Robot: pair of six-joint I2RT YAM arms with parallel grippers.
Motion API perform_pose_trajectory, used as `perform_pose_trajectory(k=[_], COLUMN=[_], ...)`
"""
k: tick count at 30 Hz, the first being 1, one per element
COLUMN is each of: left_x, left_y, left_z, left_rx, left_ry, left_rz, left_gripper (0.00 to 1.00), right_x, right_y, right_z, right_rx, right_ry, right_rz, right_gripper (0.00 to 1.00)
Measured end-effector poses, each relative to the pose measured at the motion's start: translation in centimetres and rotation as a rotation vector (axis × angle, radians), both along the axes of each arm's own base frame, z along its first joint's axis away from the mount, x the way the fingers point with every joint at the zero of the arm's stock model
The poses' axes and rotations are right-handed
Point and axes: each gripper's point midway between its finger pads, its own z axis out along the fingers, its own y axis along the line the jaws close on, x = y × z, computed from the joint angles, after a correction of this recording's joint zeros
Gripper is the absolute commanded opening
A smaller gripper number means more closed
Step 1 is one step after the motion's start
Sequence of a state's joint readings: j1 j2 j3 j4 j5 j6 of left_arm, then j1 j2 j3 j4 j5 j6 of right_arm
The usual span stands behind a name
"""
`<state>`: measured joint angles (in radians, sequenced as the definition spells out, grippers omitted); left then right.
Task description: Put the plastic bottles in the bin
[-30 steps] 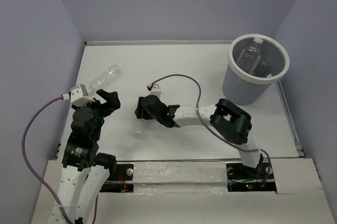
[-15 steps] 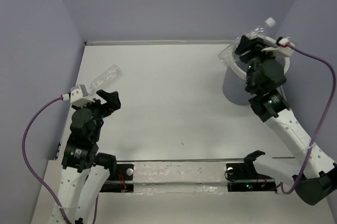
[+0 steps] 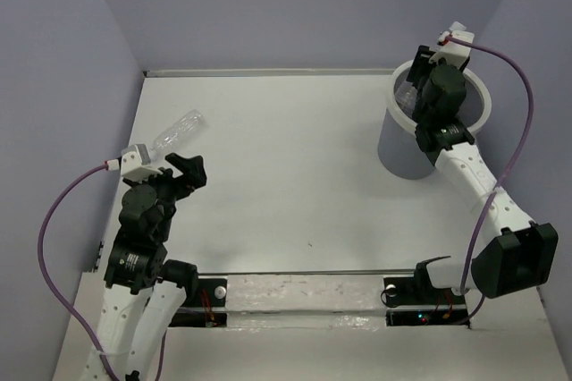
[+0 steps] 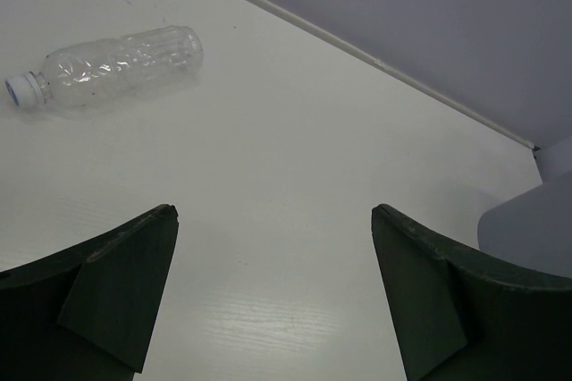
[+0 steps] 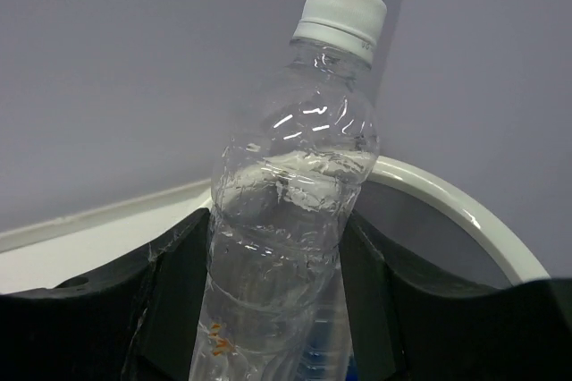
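bin [image 3: 399, 147]: grey, white rim | held bottle [image 5: 288, 220]: clear, white cap | table [image 3: 295, 157]: white

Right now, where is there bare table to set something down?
Bare: the broad middle of the table, between the left arm, the bin and the back wall. Crowded: the far-right corner, where the right arm's jaws grip a bottle over the bin, and the left edge, where a loose bottle lies beyond the left arm's open jaws.

One clear bottle [image 4: 112, 63] lies on its side at the worktop's far left, cap on (slightly crumpled). A second bottle [image 5: 290, 211], white-capped, stands upright, pinched in the right tool [image 5: 273, 305] over the white-rimmed grey bin [image 3: 398, 148].
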<state>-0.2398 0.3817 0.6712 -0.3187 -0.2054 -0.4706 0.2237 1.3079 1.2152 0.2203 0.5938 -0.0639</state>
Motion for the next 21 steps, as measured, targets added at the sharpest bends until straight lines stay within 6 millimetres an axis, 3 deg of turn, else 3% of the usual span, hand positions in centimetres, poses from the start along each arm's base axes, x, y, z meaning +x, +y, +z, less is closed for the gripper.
perform_pose_trajectory(k=[3, 5, 6, 9, 12, 21], left_x=[0.0, 0.0, 0.0, 0.0, 0.1, 1.8], left_y=[-0.1, -0.1, -0.1, -0.1, -0.1, 0.0], left_z=[0.0, 0.0, 0.0, 0.0, -0.1, -2.2], left_rx=[0.001, 0.0, 0.001, 0.001, 0.002, 0.021], left_ry=[0.0, 0.0, 0.0, 0.001, 0.007, 0.097], left_rz=[-0.006, -0.007, -0.007, -0.007, -0.006, 0.016], left_gripper=[0.99, 0.99, 0.99, 0.99, 0.99, 0.99], right_x=[0.4, 0.3, 0.3, 0.2, 0.1, -0.3], right_y=[0.0, -0.2, -0.3, -0.5, -0.5, 0.2], right_z=[-2.1, -2.7, -2.8, -2.9, -3.1, -4.9], right_rx=[-0.032, -0.044, -0.047, -0.05, -0.049, -0.068], right_ry=[0.06, 0.079, 0.084, 0.086, 0.095, 0.204], right_rz=[-0.005, -0.015, -0.019, -0.03, -0.029, 0.02], right_gripper=[0.33, 0.47, 0.62, 0.81, 0.87, 0.89])
